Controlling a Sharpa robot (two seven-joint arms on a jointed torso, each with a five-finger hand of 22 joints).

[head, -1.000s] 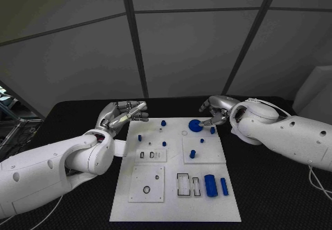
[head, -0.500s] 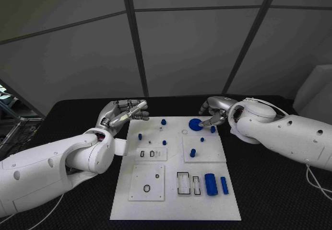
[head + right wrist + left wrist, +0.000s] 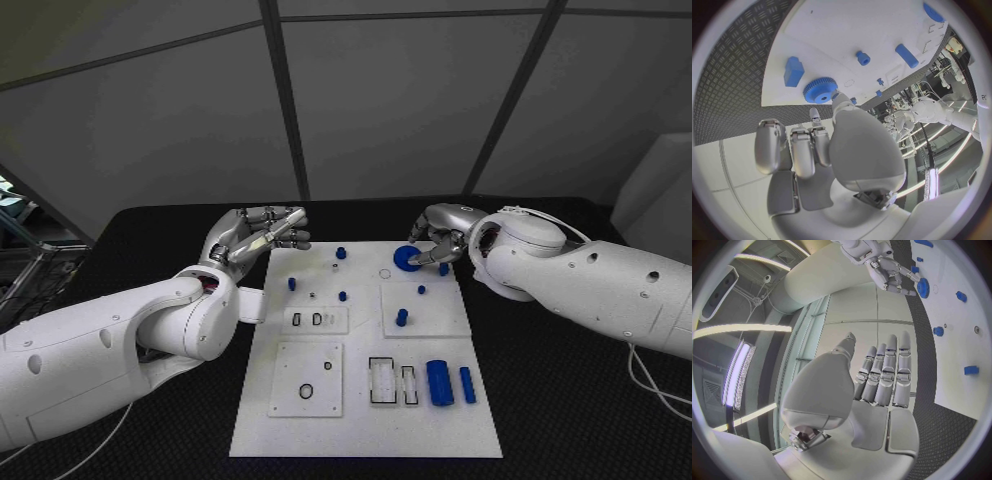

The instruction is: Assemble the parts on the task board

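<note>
Head view: the right robot hand (image 3: 437,238) is closing its fingers around the blue gear (image 3: 408,261) at the task board (image 3: 368,440)'s far edge, apparently about to grasp it; next comes closing the fingers on it. The left robot hand (image 3: 264,236) hovers open beside the board.

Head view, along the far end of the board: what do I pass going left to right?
Left hand → small blue peg → blue gear → right hand, whose fingertips touch the gear.
</note>
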